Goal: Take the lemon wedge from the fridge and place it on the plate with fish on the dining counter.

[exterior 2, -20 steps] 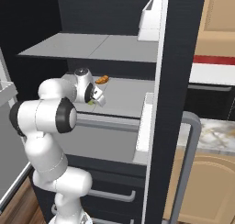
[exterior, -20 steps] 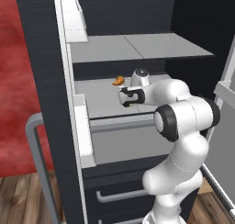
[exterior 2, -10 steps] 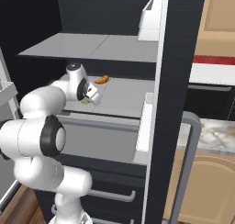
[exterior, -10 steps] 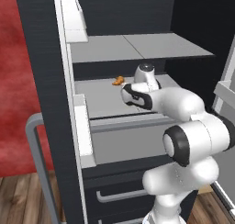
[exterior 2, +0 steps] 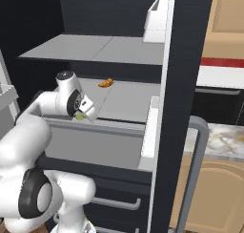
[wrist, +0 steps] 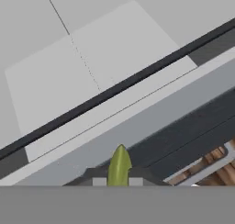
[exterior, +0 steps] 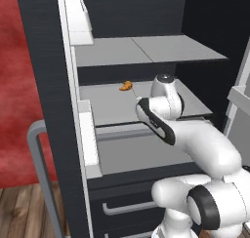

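From the hand camera I saw the lemon wedge (wrist: 119, 165) right up close. It was a tiny yellow-green sliver, pinched between the two fingertips of my end effector (wrist: 118, 182). The end effector was closed on it, and the wedge stuck out past the tips.

In the right base view, the end effector (exterior 2: 82, 115) hung by the front edge of the middle shelf (exterior 2: 128, 100) inside the open fridge (exterior 2: 176, 55). I could see a little spot of green, the wedge (exterior 2: 79, 116), at its tip. It was up in the air and did not touch the shelf.

Farther back on that same shelf lay a small orange curved item (exterior 2: 106, 82), well apart from the end effector. I saw it in the left base view too (exterior: 126, 86).

Past the fridge door, on the right, was a bit of the marbled surface (exterior 2: 221, 143).
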